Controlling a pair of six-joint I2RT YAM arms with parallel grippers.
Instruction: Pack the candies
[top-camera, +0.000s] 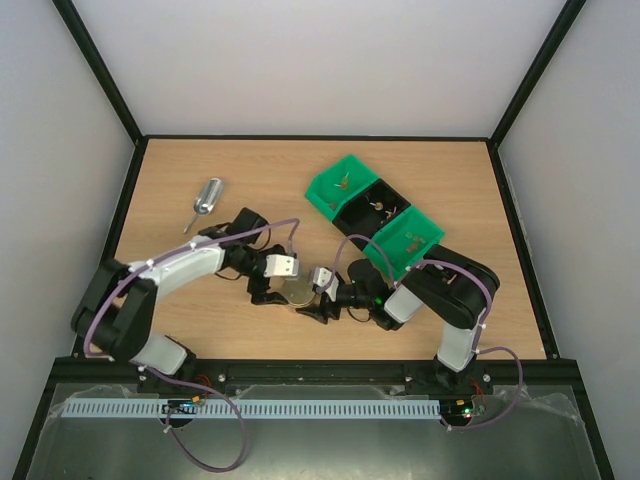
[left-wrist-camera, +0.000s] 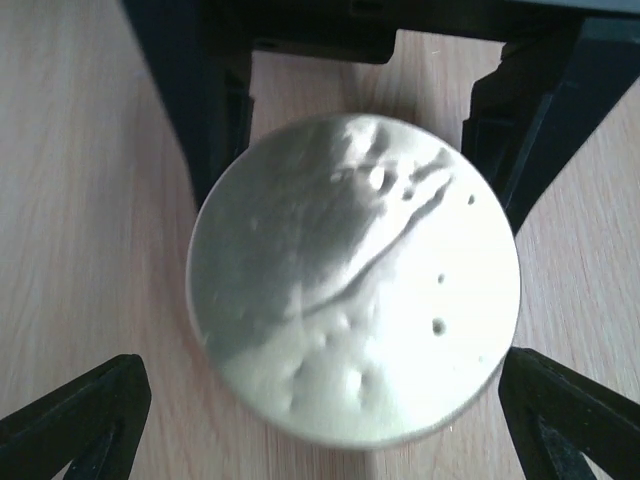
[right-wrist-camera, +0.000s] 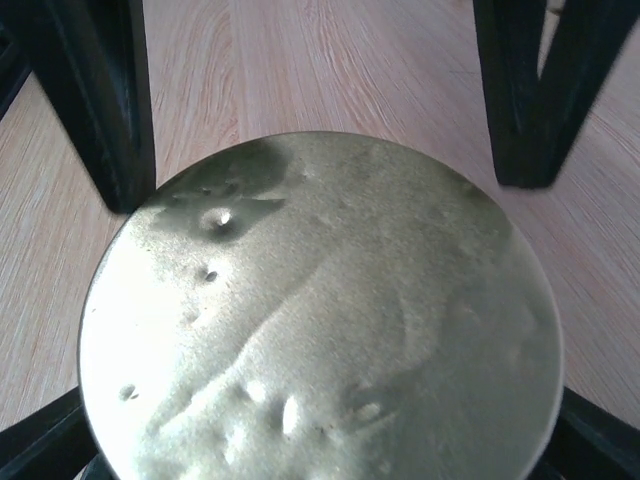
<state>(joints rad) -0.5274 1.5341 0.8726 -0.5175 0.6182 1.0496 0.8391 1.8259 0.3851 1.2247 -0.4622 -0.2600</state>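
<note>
A round container with a dented silver foil lid (top-camera: 298, 290) stands on the table between both grippers. It fills the left wrist view (left-wrist-camera: 350, 280) and the right wrist view (right-wrist-camera: 320, 310). My right gripper (right-wrist-camera: 320, 445) has its fingers against the container's sides, shut on it. My left gripper (left-wrist-camera: 325, 400) straddles it from the other side, open, with bare wood showing beside one finger (left-wrist-camera: 90, 415). The candies (top-camera: 345, 183) show only as tiny specks in the bins at the back right.
A row of bins, green (top-camera: 330, 195), black (top-camera: 360, 205) and green (top-camera: 425, 235), sits diagonally at the back right, close to the right arm's elbow. A small metal scoop (top-camera: 205, 198) lies at the back left. Black frame rails edge the wooden table.
</note>
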